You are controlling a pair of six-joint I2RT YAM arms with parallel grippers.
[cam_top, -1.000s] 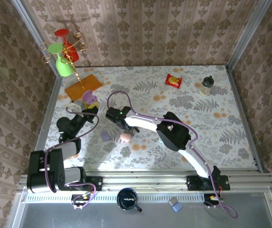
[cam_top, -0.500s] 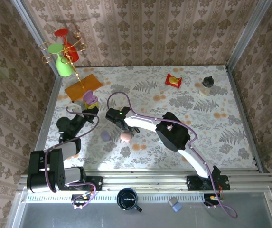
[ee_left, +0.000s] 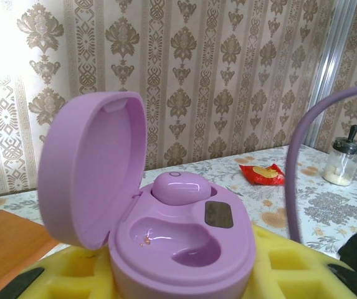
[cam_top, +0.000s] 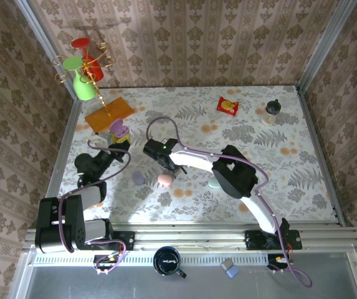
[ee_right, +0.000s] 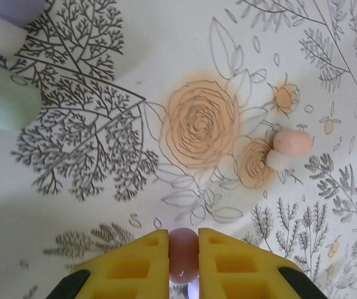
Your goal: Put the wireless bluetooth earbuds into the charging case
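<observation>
Damask wallpaper [cam_top: 203, 43] lines the walls around a worktop [cam_top: 290, 162] covered in a floral print of grey leaves and orange blooms. At the far left corner stands a gold rack [cam_top: 85, 68] carrying red and green cups, with an orange board [cam_top: 108, 114] at its foot. A red packet [cam_top: 227, 106] and a small jar [cam_top: 270, 113] lie towards the far right.

The left claw [cam_top: 119, 138] grips an open purple charging case [ee_left: 184, 243] from both sides, its yellow pads [ee_left: 290, 268] pressed against the lower shell. The lid [ee_left: 91, 168] stands up on the left. One purple earbud [ee_left: 181, 185] sits in the far recess, and the near recess [ee_left: 178, 240] is hollow and glossy.

The right claw [ee_right: 183, 243] is closed narrowly on a pink earbud [ee_right: 183, 255], held between its two yellow fingers [ee_right: 134, 261] just above the cloth. Farther off on the print lies another small pink piece [ee_right: 292, 142] with a pale part beside it, touching an orange bloom; I cannot tell exactly what it is. A blurred mint-green shape [ee_right: 4, 99] and a lavender one [ee_right: 10, 6] show at the left edge of the right wrist view.

From above, a pink oval case [cam_top: 164, 179] rests just in front of the right arm's wrist, a purple piece [cam_top: 139, 178] near it on the left, and a pale green one [cam_top: 214, 184] beside the arm's elbow. A dark mug [cam_top: 167, 260] stands below the rail.
</observation>
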